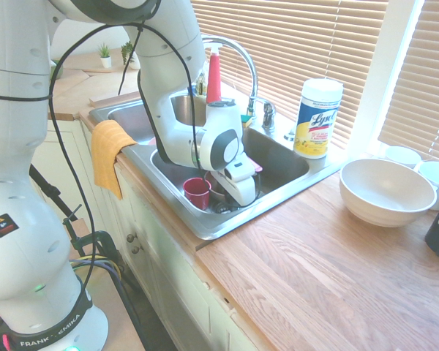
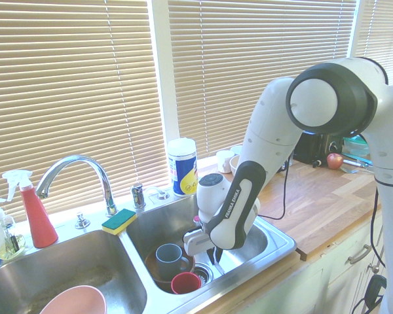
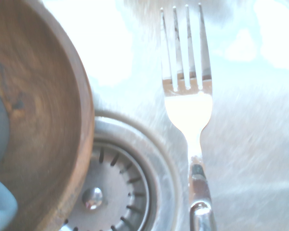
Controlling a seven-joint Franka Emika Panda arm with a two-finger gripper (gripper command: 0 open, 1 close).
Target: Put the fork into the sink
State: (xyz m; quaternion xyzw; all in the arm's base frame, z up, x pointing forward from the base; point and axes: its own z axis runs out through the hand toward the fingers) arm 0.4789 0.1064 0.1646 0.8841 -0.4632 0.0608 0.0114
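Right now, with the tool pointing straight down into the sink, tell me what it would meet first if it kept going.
Probably the bare steel floor of the shiny two-basin sink, beside the round drain strainer. The silver-tined fork hanging below the tool would touch first; depth is unclear.

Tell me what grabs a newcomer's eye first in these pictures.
The white robot arm's gripper reaches down into the shiny stainless steel sink, in the basin farther from the red spray bottle. In the wrist view a silver-tined fork hangs over the basin floor beside the round drain strainer. A brown wooden bowl with a grey mug and a small red cup sit beside it.
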